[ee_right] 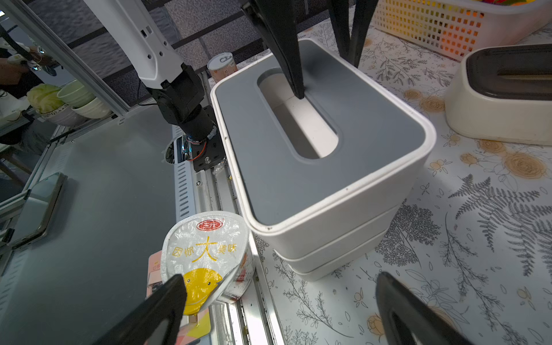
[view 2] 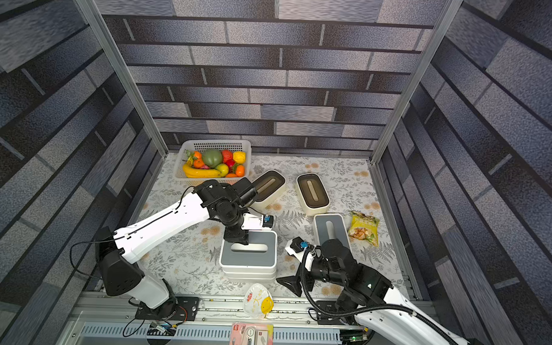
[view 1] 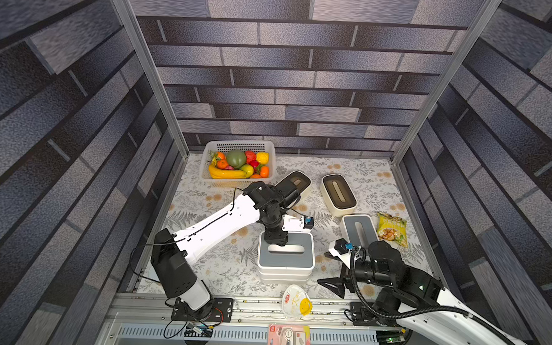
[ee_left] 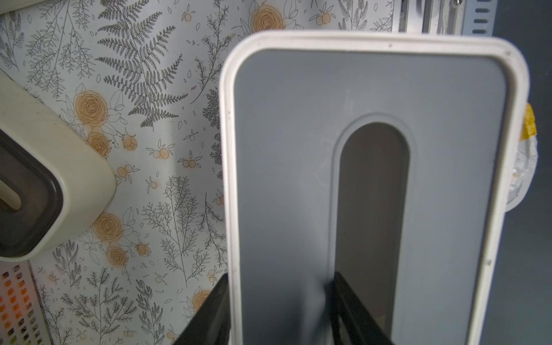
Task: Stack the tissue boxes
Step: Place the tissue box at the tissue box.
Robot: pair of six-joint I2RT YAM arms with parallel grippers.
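Holds the top grey-lidded tissue box [view 1: 286, 257] in the left gripper [ee_right: 327, 80], jaws narrow across one long side, a finger [ee_right: 294, 74] in the slot. Caps a stack front-centre on the worktop [view 1: 220, 272], long axis crosswise. Reveals the lower boxes [ee_right: 328, 257] from the right wrist, not the left. Right gripper [ee_right: 280, 279] beside, jaws wide, empty.

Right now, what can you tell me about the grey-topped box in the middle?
A white, plastic-looking box with rounded corners and a matte grey lid cut by one long oval slot. The inside looks empty. It sits level atop two similar white boxes. The left tool pinches one side, one finger inside the slot, one outside.
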